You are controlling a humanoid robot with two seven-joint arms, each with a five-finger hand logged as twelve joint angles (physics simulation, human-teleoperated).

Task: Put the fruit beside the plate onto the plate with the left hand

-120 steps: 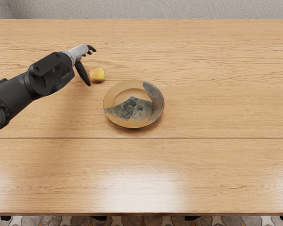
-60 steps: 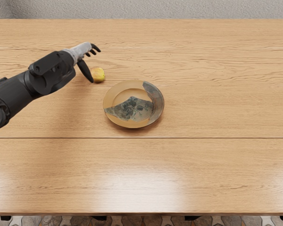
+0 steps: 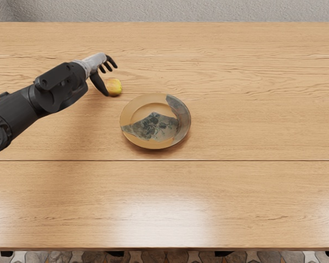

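while fruit sits beside plate, left hand hovers above.

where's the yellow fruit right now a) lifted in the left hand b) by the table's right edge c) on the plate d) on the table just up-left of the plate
d: the fruit lies on the table off the plate rim, with the open left hand close beside it, not grasping.
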